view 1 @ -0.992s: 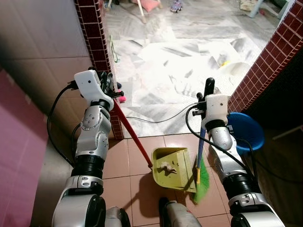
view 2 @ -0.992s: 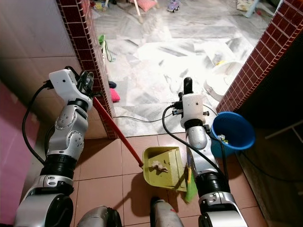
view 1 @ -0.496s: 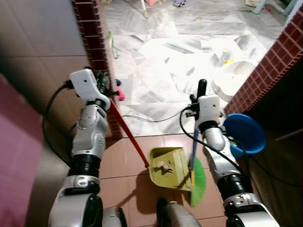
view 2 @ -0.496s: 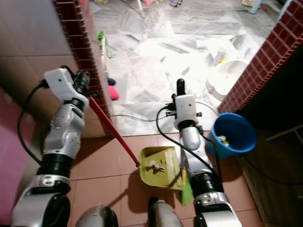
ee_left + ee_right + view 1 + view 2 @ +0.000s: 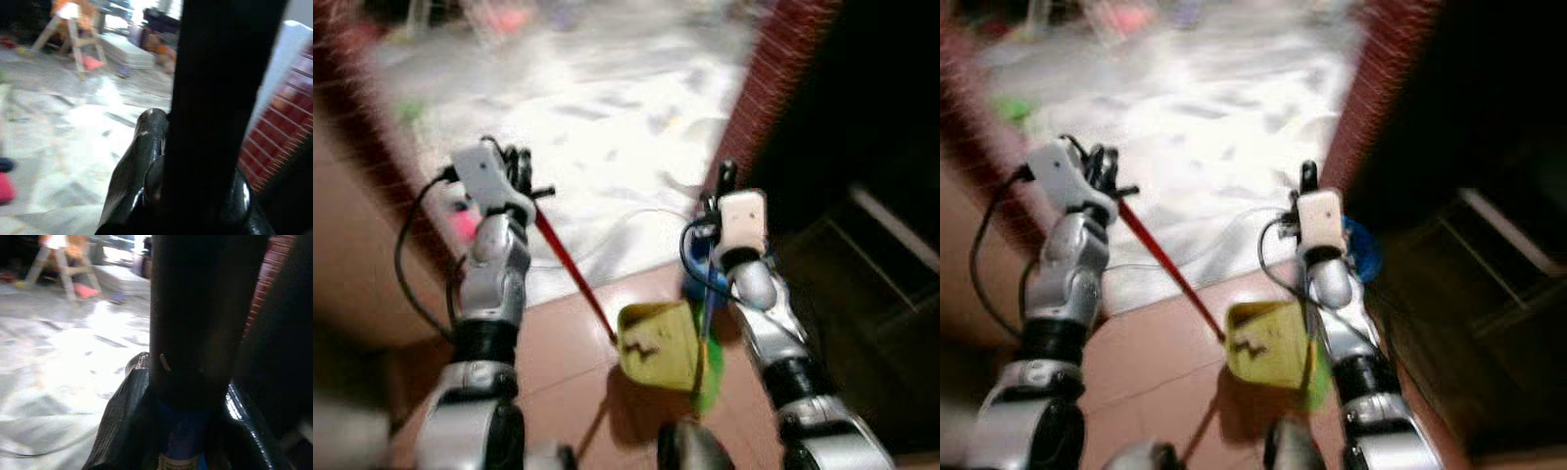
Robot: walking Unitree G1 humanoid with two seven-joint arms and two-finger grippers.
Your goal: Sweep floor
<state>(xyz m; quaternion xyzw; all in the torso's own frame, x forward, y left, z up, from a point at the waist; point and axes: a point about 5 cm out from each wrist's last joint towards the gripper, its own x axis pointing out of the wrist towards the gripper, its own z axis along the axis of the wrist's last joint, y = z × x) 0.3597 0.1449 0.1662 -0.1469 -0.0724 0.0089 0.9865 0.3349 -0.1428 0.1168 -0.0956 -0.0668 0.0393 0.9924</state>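
The whole view had swung to the right and gone blurred since the earlier frames, which read as the robot turning, not the things moving. The brick pillar (image 5: pixel 781 73) that had stood at the right edge now sat near the middle, with a dark room (image 5: pixel 862 147) beyond it, and the pale marble floor (image 5: pixel 607 127) had slid to the left.

The arms kept their pose through the turn. The left gripper (image 5: pixel 514 176) was clenched on the red handle (image 5: pixel 570 262) of the dustpan (image 5: pixel 656 343), which was held just above the brown tiles (image 5: pixel 568 333) between the arms with a scrap of litter (image 5: pixel 647 344) in it. The right gripper (image 5: pixel 726 181) was clamped round the blue shaft of the broom (image 5: pixel 183 438); its green bristles (image 5: pixel 707 367) hung just beside the pan's right edge. The blue bucket (image 5: pixel 1361 257) was mostly hidden behind the right arm.

With litter already in the pan and both tools held fast, I judged the sweeping of that spot done and the turn a move toward emptying the pan or a fresh patch; which one, I could not tell.
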